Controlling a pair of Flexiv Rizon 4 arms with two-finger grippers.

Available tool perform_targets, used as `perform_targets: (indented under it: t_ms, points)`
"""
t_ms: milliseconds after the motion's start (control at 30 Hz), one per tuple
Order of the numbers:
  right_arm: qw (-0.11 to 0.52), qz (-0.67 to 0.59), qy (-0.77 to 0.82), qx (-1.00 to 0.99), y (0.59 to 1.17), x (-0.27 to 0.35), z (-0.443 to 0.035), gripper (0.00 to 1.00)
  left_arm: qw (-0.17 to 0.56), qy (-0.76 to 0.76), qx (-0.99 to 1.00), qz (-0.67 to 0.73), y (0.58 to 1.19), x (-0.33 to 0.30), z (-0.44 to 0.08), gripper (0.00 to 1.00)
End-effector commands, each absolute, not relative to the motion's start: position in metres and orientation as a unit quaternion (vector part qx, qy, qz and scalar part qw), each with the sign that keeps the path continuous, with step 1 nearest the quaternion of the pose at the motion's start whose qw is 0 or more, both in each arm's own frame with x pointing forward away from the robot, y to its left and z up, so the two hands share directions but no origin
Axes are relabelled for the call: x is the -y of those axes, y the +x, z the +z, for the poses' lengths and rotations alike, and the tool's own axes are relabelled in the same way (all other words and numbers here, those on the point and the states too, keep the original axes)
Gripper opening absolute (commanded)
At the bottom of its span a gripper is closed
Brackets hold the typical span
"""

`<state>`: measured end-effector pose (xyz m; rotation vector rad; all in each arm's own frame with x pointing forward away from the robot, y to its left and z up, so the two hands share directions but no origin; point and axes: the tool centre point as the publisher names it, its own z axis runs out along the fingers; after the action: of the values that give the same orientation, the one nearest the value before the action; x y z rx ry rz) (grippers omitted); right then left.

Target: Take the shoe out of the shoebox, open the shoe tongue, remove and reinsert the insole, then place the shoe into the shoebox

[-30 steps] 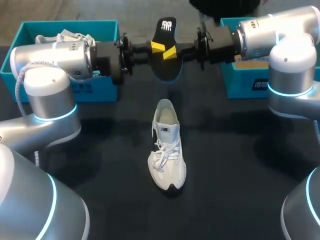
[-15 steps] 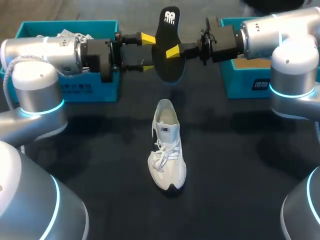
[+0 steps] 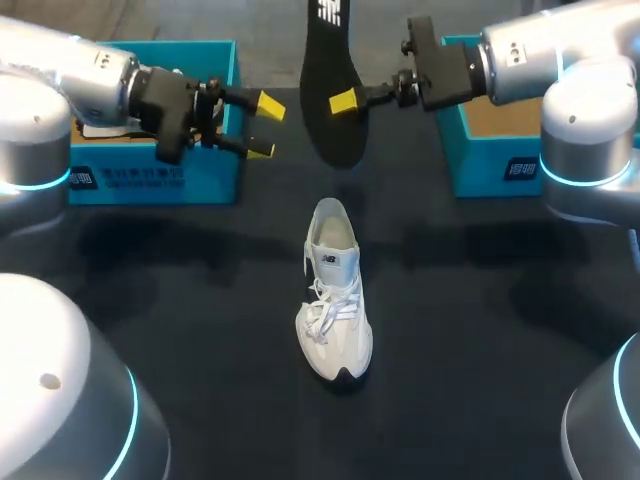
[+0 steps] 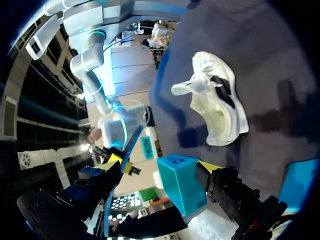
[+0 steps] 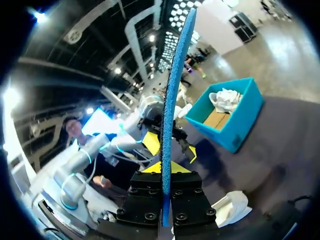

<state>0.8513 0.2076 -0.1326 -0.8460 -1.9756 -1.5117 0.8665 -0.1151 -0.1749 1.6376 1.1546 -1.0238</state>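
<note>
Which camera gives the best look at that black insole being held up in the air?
The head view: the insole shows its black face, pinched by the right claw. The right wrist view catches only its thin blue edge; the left wrist view doesn't clearly show it.

A black table (image 3: 480,330) is filling most of the frame. Faint shadows (image 3: 130,245) are lying across its upper half.
</note>
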Motion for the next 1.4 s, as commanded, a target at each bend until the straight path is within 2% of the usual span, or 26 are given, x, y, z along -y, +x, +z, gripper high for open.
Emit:
perform_targets:
  t_ms: [33,933,1267,1400]
  points:
    - [0.258,-0.557,-0.273,0.741,0.858,-0.212,-0.130,0.00,0.401,0.678,-0.463,-0.407,0.867,0.109,-0.177,1.00]
    - [0.258,-0.557,-0.273,0.741,0.858,-0.212,-0.130,0.00,0.394,0.687,-0.459,-0.403,0.865,0.108,-0.180,1.00]
    - [0.184,-0.578,-0.250,0.755,0.873,-0.193,-0.152,0.00,0.233,0.598,-0.583,-0.499,0.848,0.098,-0.188,1.00]
    - [0.162,-0.579,-0.246,0.761,0.872,-0.193,-0.156,0.00,0.194,0.554,-0.633,-0.504,0.849,0.091,-0.192,1.00]
